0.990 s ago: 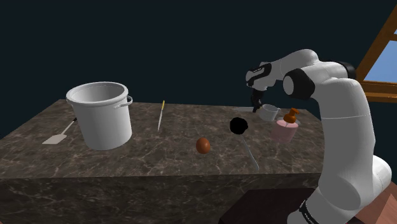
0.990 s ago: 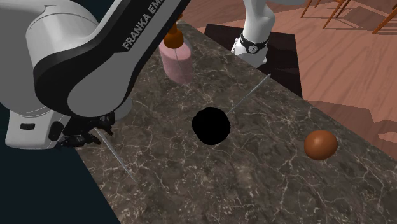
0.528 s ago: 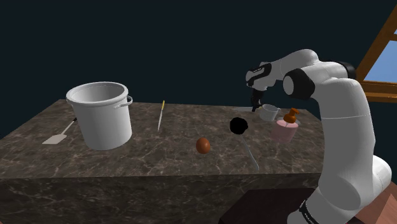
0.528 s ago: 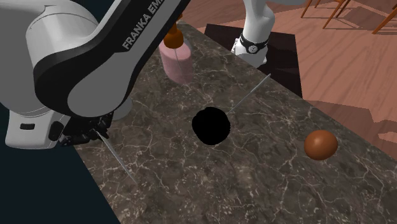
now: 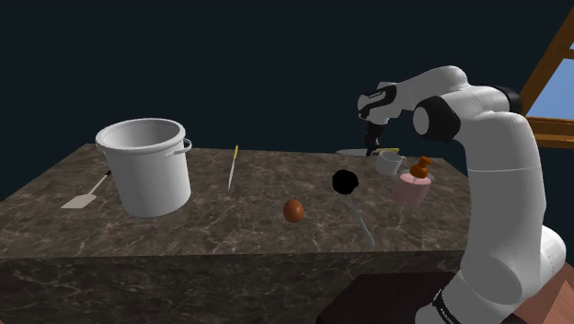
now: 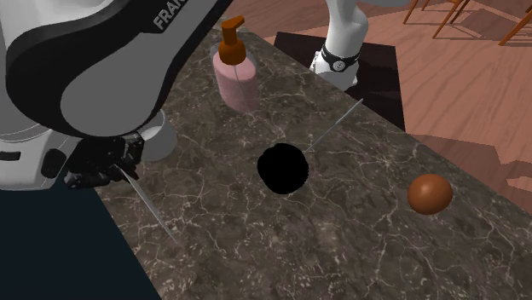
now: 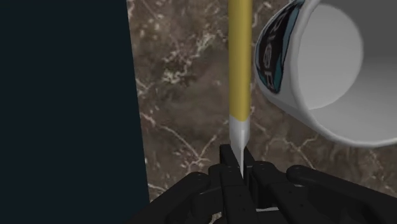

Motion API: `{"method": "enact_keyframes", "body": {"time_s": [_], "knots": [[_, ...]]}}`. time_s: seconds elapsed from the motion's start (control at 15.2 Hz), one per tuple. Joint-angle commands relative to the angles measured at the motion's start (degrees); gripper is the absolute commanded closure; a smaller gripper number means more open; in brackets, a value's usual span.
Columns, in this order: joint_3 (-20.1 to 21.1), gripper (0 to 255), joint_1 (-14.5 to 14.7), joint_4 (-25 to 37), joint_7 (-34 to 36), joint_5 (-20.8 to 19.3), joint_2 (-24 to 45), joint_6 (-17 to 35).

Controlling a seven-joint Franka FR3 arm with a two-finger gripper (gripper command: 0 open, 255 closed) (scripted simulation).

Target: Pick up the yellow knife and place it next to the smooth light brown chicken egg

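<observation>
Counter (image 5: 230, 221): dark brown stone with pale veining, top and front face alike. Behind counter in shoulder view: flat dark backdrop (image 5: 230, 64), unlit. Shoulder view's upper right: window (image 5: 556, 101), slanted brown wooden frame, blue panes. Beyond counter in second exterior view: reddish-brown plank floor (image 6: 460, 94). At that view's top right: brown chair legs (image 6: 445, 21). Lighting dim, even.

The counter (image 5: 230, 225) is dark brown marble with pale veins all over. The egg (image 5: 293, 211) is reddish brown. The ladle (image 6: 283, 169) next to the egg has a flat black bowl and a thin grey handle. The soap bottle (image 6: 235, 78) is pink with an orange-brown pump. The knife (image 7: 239, 57) has a yellow handle and a silvery blade. The mug (image 7: 334, 70) is white with a dark teal print, and the pot (image 5: 147, 173) is plain white.
</observation>
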Motion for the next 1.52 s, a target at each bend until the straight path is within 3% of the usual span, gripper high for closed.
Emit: {"method": "enact_keyframes", "body": {"time_s": [0.0,1.19,1.45], "knots": [[-0.1,255,-0.1,1.0,0.2,-0.2,-0.3,-1.3],[-1.2,255,-0.6,10.8,1.4,-2.0,-3.1,-13.5],[-1.6,255,5.7,-0.6,5.8,-5.4,-11.0,-9.4]]}}
